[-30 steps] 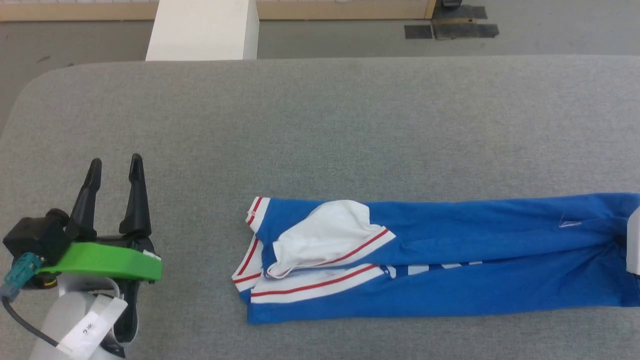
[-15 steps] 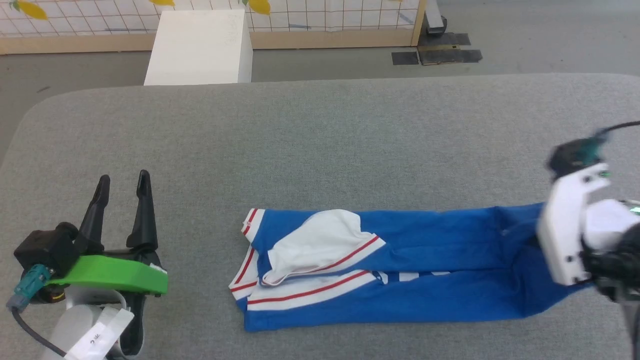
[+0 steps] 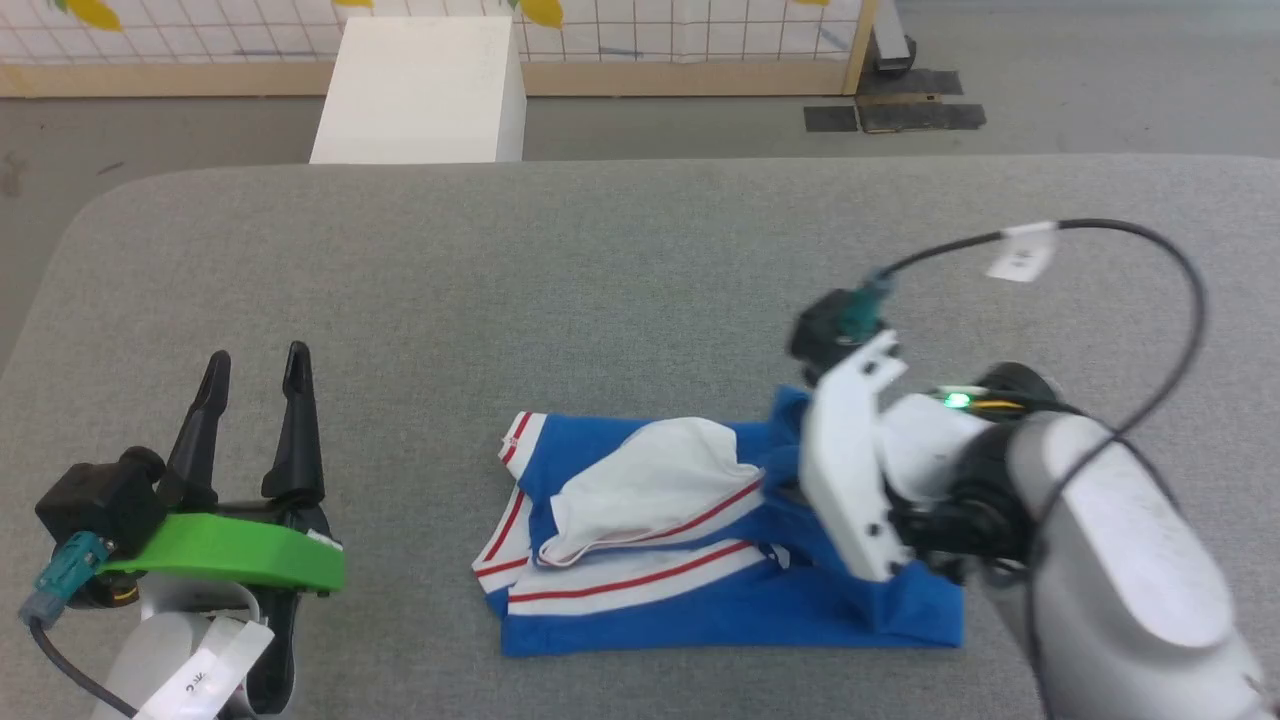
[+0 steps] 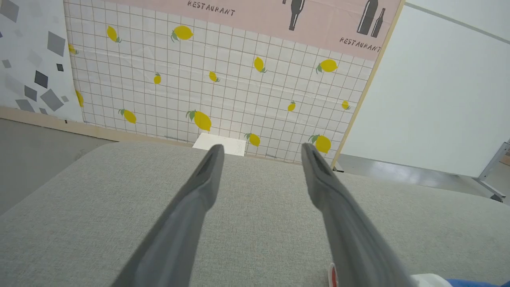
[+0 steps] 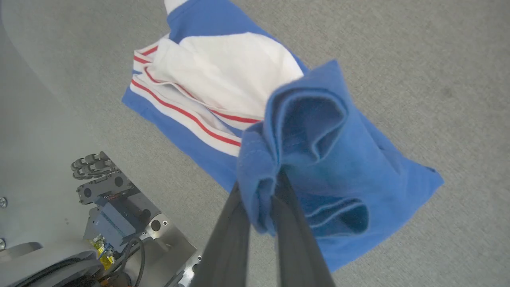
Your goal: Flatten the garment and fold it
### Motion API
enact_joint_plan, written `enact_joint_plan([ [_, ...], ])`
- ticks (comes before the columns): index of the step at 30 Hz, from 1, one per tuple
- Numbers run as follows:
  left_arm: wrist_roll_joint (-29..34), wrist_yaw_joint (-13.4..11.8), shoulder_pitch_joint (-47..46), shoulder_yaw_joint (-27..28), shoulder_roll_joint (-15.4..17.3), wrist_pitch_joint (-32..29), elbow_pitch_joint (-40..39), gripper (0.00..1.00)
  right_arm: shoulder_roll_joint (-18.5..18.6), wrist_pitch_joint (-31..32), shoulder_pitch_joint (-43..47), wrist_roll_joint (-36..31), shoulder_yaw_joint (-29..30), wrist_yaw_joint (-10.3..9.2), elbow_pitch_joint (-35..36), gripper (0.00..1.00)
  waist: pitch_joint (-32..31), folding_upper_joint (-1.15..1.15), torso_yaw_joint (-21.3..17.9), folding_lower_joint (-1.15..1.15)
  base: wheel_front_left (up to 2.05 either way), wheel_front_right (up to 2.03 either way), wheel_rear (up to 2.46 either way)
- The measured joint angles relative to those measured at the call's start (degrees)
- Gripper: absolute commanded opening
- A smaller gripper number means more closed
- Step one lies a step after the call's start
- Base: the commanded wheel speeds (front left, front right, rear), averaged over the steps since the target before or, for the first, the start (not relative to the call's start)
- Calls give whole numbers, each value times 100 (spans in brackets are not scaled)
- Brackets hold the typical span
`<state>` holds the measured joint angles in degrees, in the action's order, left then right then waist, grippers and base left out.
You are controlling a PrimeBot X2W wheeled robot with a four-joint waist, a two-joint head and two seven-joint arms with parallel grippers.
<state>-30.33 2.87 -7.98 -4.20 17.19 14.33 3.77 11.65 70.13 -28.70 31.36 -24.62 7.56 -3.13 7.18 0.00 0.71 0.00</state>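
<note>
Two fingers [image 5: 229, 239] of the right gripper [image 5: 259, 187] pinch a bunched fold of the garment [image 3: 700, 610]. Well apart, the left gripper [image 3: 258, 355] stands spread, empty.

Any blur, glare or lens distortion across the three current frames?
Head view: even light, no glare; right forearm slightly soft, garment crisp. Left wrist view: left gripper soft near the lens, wall sharp, wide-angle stretch. Right wrist view: right gripper blurry at the base, garment sharp.
</note>
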Motion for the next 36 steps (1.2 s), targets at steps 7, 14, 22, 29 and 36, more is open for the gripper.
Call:
enact_joint_plan([
  [7, -46, -24, -4, -29, -7, -13, -18, 100, -633, -687, -616, 175, -944, 0, -916, 0, 143, 0, 169, 0, 0, 0, 0],
  [14, -51, -21, -34, -55, -41, -11, -14, 100, -834, -1222, -1106, 360, -1406, 0, -1623, 0, 351, 0, 313, 0, 0, 0, 0],
  [22, -52, 32, -186, -136, -107, -4, 84, 100, -868, -1796, -1476, 929, -2103, 0, -2130, 0, 624, 0, 542, 0, 0, 0, 0],
  [29, -52, 119, -294, -160, -163, 14, 214, 100, -868, -2254, -1595, 1148, -2499, 0, -2766, 0, 824, 0, 760, 0, 0, 0, 0],
  [36, -49, 160, -294, -107, -213, 18, 315, 100, -869, -2633, -1744, 1751, -2755, 0, -2666, 100, 735, 0, 768, 0, 0, 0, 0],
])
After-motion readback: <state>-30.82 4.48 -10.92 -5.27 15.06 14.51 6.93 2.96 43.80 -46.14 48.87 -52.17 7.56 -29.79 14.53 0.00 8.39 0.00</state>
